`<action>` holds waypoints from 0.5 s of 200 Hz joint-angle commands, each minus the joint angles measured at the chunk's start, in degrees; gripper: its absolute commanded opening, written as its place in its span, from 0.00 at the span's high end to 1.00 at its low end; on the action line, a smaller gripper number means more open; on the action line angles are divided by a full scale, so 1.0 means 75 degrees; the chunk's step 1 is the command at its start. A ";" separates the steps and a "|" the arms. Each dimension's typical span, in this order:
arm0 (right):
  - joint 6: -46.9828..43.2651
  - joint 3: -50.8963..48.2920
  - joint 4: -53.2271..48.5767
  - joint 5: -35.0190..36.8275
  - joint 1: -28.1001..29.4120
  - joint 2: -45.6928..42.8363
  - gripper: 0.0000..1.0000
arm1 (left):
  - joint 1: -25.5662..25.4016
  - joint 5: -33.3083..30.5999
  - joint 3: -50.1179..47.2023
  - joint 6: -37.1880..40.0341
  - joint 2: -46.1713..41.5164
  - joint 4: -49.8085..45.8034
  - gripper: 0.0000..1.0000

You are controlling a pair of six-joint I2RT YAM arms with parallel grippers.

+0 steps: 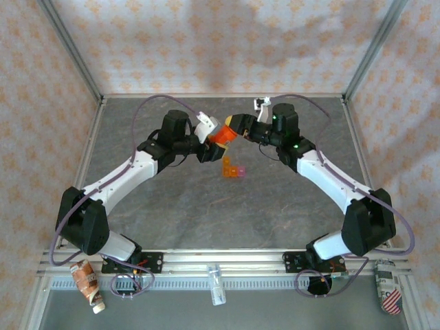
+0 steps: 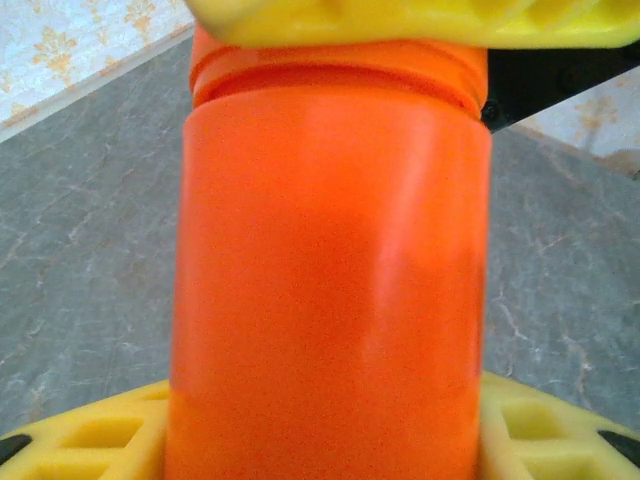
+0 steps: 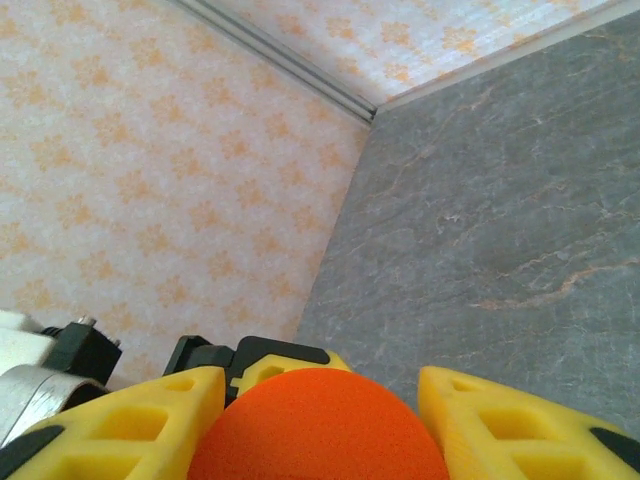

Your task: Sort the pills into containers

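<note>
Risk of spilling: The orange bottle (image 1: 221,135) is held in the air between the two arms. It seems to lie nearly sideways, with its cap (image 3: 320,432) toward the right arm. If the cap comes free in that pose, pills could pour onto the table (image 1: 206,213) instead of into the containers (image 1: 232,168).
Risk of slipping: The cap top is rounded. A twist from the right gripper (image 3: 320,415) could skid around the cap without turning it. It could also drag the whole bottle around inside the other arm's hold.
Risk of missing: The containers look very small beside the bottle, so any pour seems likely to scatter. No pills can be seen, because the bottle wall hides what is inside.
Left gripper (image 1: 213,137): Partly closed and clamped on the body of the bottle. In the left wrist view its yellow pads (image 2: 80,445) sit against the body on either side.
Right gripper: Closed around the cap, with a yellow finger (image 3: 130,425) on each side, both appearing to touch it. How hard it squeezes cannot be told.
Containers: Four joined compartments, three orange and one pink, rest on the table. They lie just below the meeting grippers in the top view, nearer the arm bases than the bottle is. Neither gripper touches them.
</note>
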 commanded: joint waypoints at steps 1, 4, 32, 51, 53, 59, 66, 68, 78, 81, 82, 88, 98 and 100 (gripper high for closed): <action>-0.0054 0.0474 0.0215 0.0010 -0.0041 0.0027 0.33 | -0.0061 0.0465 0.0154 -0.0166 -0.0093 0.0246 1.00; -0.0006 0.0498 0.0178 0.0079 -0.0043 0.0000 0.28 | -0.0062 0.0393 0.0145 -0.0133 -0.0099 0.0244 1.00; 0.0509 0.0889 -0.0981 0.1322 -0.0037 -0.0381 0.12 | -0.0073 -0.0586 0.0010 0.0332 -0.0127 0.0197 1.00; 0.0979 0.1116 -0.2051 0.2424 -0.0030 -0.0600 0.12 | -0.0098 -0.1116 -0.0068 0.0669 -0.0123 0.0209 1.00; 0.1038 0.1148 -0.2213 0.2560 -0.0032 -0.0606 0.12 | -0.0104 -0.1168 -0.0080 0.0706 -0.0115 0.0214 1.00; 0.1205 0.1281 -0.2729 0.2912 -0.0031 -0.0620 0.12 | -0.0122 -0.1299 -0.0104 0.0808 -0.0097 0.0230 1.00; 0.1332 0.1388 -0.3101 0.3100 -0.0029 -0.0597 0.12 | -0.0167 -0.1467 -0.0134 0.0942 -0.0080 0.0221 1.00; 0.1367 0.1409 -0.3182 0.3143 -0.0032 -0.0582 0.12 | -0.0180 -0.1513 -0.0146 0.0974 -0.0083 0.0220 1.00; 0.1651 0.1478 -0.3517 0.3287 -0.0021 -0.0536 0.12 | -0.0263 -0.1733 -0.0195 0.1146 -0.0055 0.0239 1.00; 0.1731 0.1470 -0.3511 0.3268 -0.0018 -0.0526 0.12 | -0.0291 -0.1802 -0.0209 0.1200 -0.0045 0.0254 1.00; 0.1752 0.1463 -0.3495 0.3257 -0.0020 -0.0526 0.12 | -0.0294 -0.1814 -0.0219 0.1217 -0.0043 0.0255 1.00; 0.1819 0.1418 -0.3418 0.3208 -0.0008 -0.0497 0.13 | -0.0337 -0.1927 -0.0244 0.1308 -0.0031 0.0284 1.00; 0.1946 0.1453 -0.3496 0.3246 0.0045 -0.0395 0.12 | -0.0423 -0.2105 -0.0280 0.1437 0.0006 0.0325 1.00; 0.1957 0.1461 -0.3492 0.3244 0.0060 -0.0365 0.12 | -0.0440 -0.2139 -0.0279 0.1452 0.0014 0.0334 1.00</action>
